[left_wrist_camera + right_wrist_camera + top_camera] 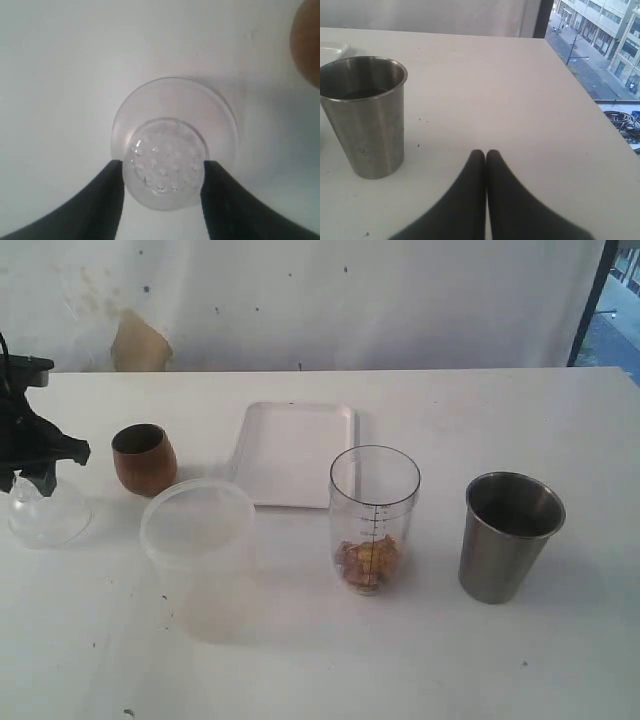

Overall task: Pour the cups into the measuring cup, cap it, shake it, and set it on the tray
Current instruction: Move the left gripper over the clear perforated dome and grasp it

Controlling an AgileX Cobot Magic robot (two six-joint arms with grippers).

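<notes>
Left gripper (160, 172): jaws part-open, 1 finger on each side of the perforated dome of a clear cap (172, 107) sitting on the white table (450, 660). Pads seem to touch the dome; firm grip cannot be told.

Right gripper (485, 155): jaws pressed together, holding nothing, near the steel tumbler (365, 115).

Measuring cup (374, 510): upright, uncapped, orange-brown bits at the bottom, just in front of the tray (295, 450), between the frosted tub (200, 550) and the tumbler. Wooden cup (143, 460) stands near the cap.
</notes>
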